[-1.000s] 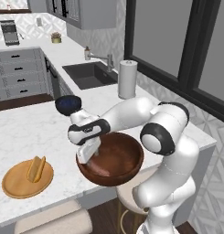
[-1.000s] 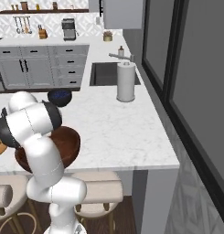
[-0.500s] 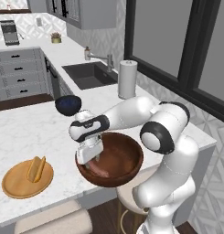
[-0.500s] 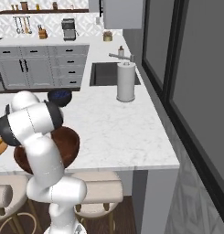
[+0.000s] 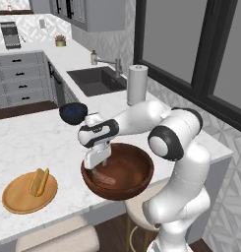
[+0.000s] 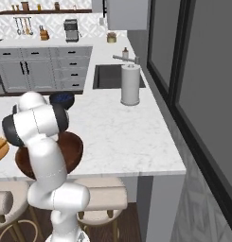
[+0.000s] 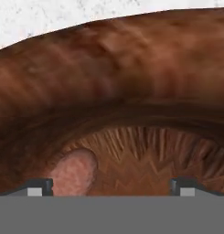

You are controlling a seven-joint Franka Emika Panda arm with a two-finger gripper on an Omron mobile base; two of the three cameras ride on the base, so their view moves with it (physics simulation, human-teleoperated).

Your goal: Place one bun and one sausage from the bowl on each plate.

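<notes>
The dark reddish-brown wooden bowl [image 5: 123,173] stands at the counter's front edge, and in the right base view the bowl [image 6: 72,147] is partly hidden behind the arm. My gripper [image 5: 95,165] points down inside its left half, open. In the hand view the gripper [image 7: 111,187] has its fingertips [image 7: 40,186] wide apart over the bowl's floor. The rounded pinkish-brown end of a sausage [image 7: 75,171] lies just inside the left tip, not gripped. An orange-tan plate [image 5: 14,201] to the left carries a bun [image 5: 39,182].
A small dark blue bowl [image 5: 73,112] sits behind the wooden bowl. A white paper towel roll [image 5: 137,84] stands beside the sink [image 5: 95,79] at the back. Stools stand below the counter's front edge [image 5: 58,216].
My gripper is still down inside the wooden bowl, staying open. The plate, bun and bowl have not moved.
</notes>
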